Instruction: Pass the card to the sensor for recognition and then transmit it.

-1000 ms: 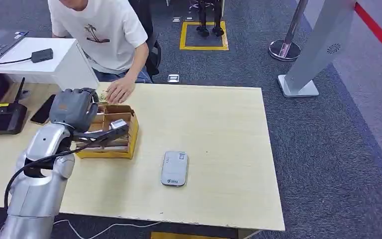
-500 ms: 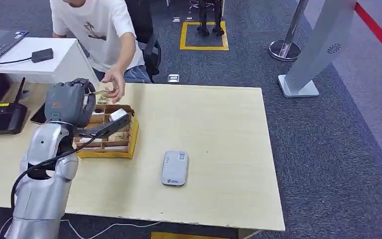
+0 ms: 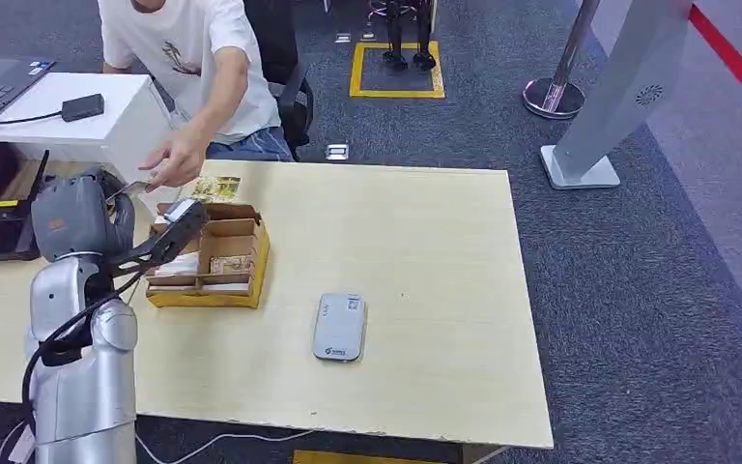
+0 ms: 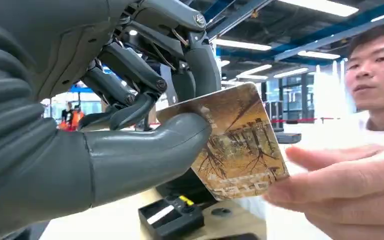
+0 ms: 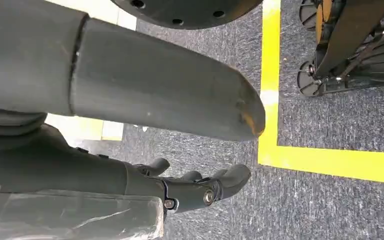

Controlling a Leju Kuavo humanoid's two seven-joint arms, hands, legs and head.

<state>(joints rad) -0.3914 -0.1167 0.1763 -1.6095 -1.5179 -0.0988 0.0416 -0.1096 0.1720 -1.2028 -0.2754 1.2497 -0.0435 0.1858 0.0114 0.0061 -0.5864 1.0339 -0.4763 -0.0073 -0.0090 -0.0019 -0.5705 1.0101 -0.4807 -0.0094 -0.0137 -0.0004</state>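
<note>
My left hand (image 3: 82, 215) is raised over the table's far left and pinches a brown patterned card (image 4: 240, 150) between thumb and fingers (image 4: 130, 85). In the head view the card (image 3: 128, 190) is a thin sliver between my hand and a person's hand (image 3: 176, 158). That person's fingers (image 4: 350, 190) touch the card's free end. The grey card sensor (image 3: 339, 327) lies flat mid-table, well right of my hand. My right hand (image 5: 145, 90) hangs over grey carpet and holds nothing, its fingers apart.
A yellow cardboard box (image 3: 214, 257) with card stacks sits beside my left forearm. Loose cards (image 3: 214, 186) lie at the far table edge. A black router (image 3: 0, 230) and a white stand (image 3: 68, 121) with a laptop are at the far left.
My left arm lifted the card from over the box and swung it left, away from the person. Their hand rose from the table's far edge to meet it.
</note>
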